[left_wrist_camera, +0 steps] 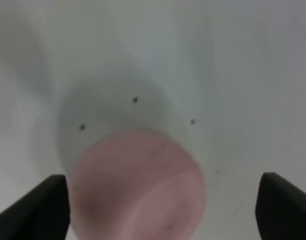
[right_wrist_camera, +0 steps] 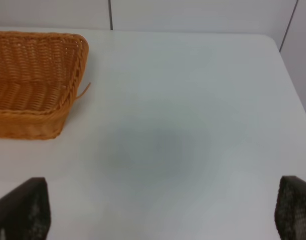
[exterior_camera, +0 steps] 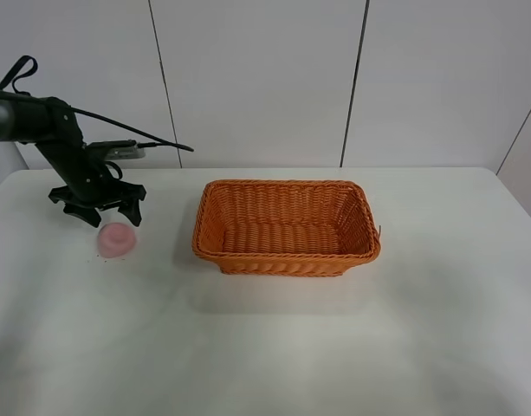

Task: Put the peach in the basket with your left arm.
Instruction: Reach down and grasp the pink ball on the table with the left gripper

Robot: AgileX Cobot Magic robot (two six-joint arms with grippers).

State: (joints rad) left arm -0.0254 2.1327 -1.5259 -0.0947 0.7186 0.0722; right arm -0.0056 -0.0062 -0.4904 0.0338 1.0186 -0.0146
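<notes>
Peach (exterior_camera: 117, 239) lay on the table (exterior_camera: 274, 347) at nine o'clock from the basket (exterior_camera: 287, 260), well apart; the left arm (exterior_camera: 64, 147) hung over it, jaws spread wide and empty, flanking the peach, likely poised to grasp.

The left claw (left_wrist_camera: 160, 207) shows only as two dark wedges cut by the frame's edge, the peach (left_wrist_camera: 138, 185) between them is a pink blur cropped on the side toward the claw's base, and the basket (right_wrist_camera: 38, 75) ahead of the likewise cropped right claw (right_wrist_camera: 160, 210) runs out of frame.
</notes>
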